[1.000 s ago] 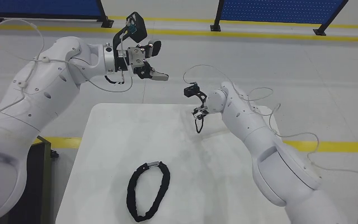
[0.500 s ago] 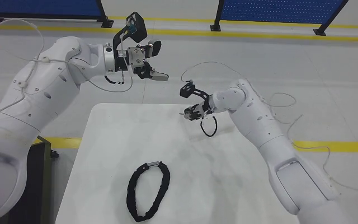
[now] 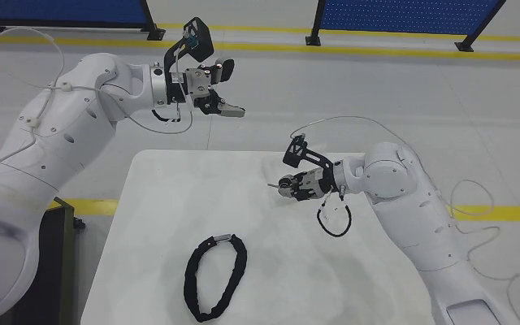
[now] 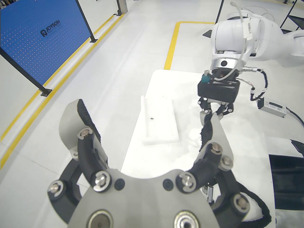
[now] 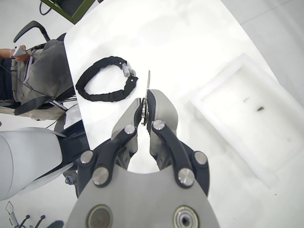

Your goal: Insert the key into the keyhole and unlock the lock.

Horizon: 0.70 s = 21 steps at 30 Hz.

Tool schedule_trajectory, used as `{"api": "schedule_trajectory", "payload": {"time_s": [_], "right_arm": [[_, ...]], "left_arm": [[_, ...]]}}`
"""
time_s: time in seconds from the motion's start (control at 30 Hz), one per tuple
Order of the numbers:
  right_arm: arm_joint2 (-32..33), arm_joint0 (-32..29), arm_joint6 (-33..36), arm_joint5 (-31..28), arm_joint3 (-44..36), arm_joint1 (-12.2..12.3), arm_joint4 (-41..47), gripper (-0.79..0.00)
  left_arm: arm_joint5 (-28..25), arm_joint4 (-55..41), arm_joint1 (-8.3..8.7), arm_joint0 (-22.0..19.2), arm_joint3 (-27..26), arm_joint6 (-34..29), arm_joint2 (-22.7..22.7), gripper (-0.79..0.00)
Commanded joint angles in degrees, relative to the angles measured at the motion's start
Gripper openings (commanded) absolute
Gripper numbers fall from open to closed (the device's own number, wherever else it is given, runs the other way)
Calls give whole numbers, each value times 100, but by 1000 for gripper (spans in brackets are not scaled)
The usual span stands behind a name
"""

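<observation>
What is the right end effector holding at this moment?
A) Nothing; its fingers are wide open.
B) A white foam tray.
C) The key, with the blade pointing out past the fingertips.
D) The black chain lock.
C: in the right wrist view the right end effector is shut on the key, whose blade sticks out toward the chain lock.

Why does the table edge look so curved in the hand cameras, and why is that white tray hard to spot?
Right wrist view: the wide lens bows the table edge, and the white tray shows mainly by faint shading along its walls. Left wrist view: the same white-on-white blending.
</observation>
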Motion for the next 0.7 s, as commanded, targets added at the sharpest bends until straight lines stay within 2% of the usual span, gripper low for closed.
{"api": "schedule_trajectory", "payload": {"time_s": [0.0, 0.13, 0.63, 0.67], "right_arm": [[60, -84, 42, 42, -113, 151, 274, -785], [21, -177, -26, -27, -242, 359, 920, -785], [21, -177, -26, -27, -242, 359, 920, -785], [21, -177, -26, -27, -242, 359, 920, -785]], "left_arm": [[0, 0, 0, 0, 0, 0, 0, 0], [0, 0, 0, 0, 0, 0, 0, 0], [0, 0, 0, 0, 0, 0, 0, 0], [115, 29, 3, 44, -48, 6, -29, 0]]}}
